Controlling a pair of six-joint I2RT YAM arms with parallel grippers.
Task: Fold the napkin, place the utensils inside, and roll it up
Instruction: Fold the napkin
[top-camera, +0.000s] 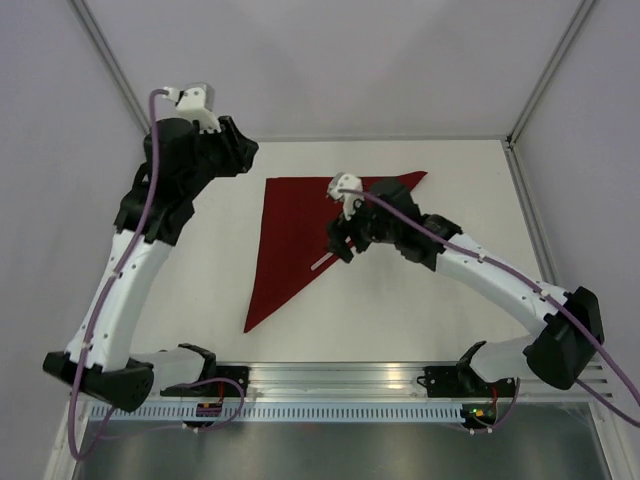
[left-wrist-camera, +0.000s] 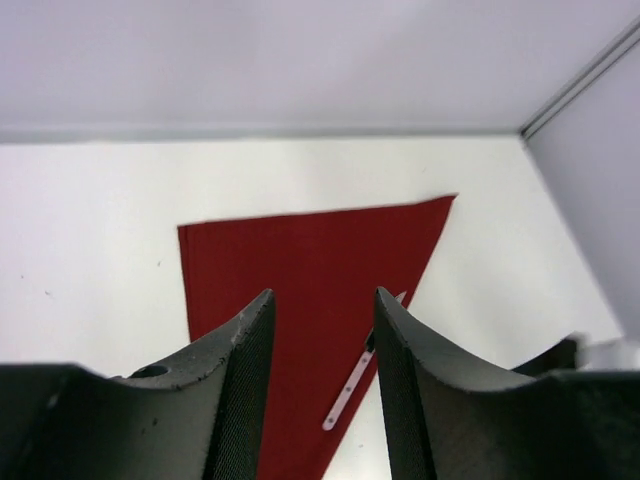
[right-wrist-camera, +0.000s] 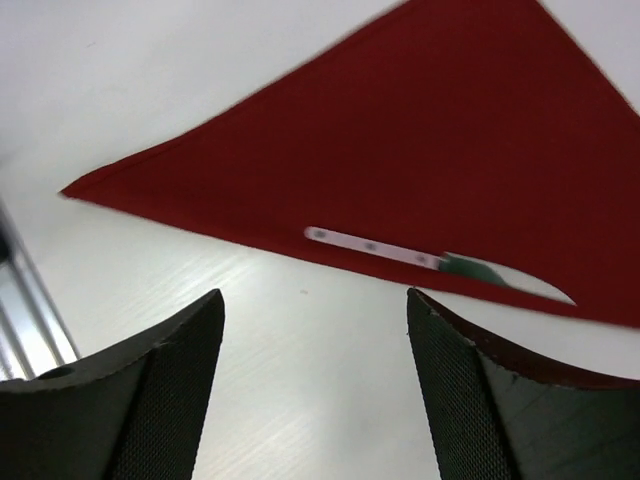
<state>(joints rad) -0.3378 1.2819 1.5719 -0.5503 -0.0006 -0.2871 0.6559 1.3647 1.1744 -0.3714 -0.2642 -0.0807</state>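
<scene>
The dark red napkin lies flat on the white table, folded into a triangle, with its long edge running from the far right down to the near left. One utensil, a knife with a pale riveted handle, rests on the cloth along that long edge. My right gripper hovers well above the knife, its jaws wide apart and empty. Held above the table near the napkin's far left corner, my left gripper is open, with nothing between its fingers. Other utensils are out of view.
An aluminium rail with the arm bases runs along the near edge. Pale enclosure walls close the table at the back and both sides. Bare white tabletop lies right of the napkin.
</scene>
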